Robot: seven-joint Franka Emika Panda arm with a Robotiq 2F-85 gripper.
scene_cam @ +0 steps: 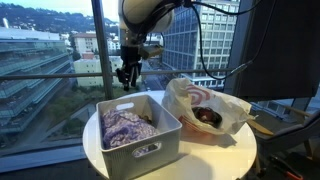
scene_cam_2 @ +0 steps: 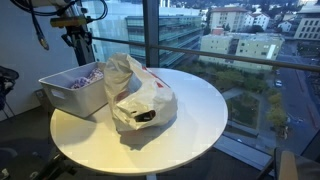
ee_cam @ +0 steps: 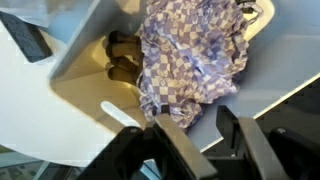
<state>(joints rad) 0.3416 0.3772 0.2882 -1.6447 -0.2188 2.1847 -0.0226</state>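
Gripper point(scene_cam: 127, 73) is hanging above the far left corner of the bin point(scene_cam: 150, 150), jaws spread and gripping nothing. Directly below the jaws, the cloth point(ee_cam: 190, 55) is lying crumpled in the bin, whose walls are keeping the folds bunched. A brown item point(ee_cam: 122, 62) is showing beside it. Right of the jaws, well apart, the bag point(scene_cam: 205, 105) is slumping on the table point(scene_cam_2: 190, 130), probably because its thin film is giving no support.

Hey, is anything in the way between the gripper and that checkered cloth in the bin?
Nothing visible does. The gripper hangs open above the bin, and the checkered cloth lies uncovered on top inside it. The plastic bag sits beside the bin, off to the side.
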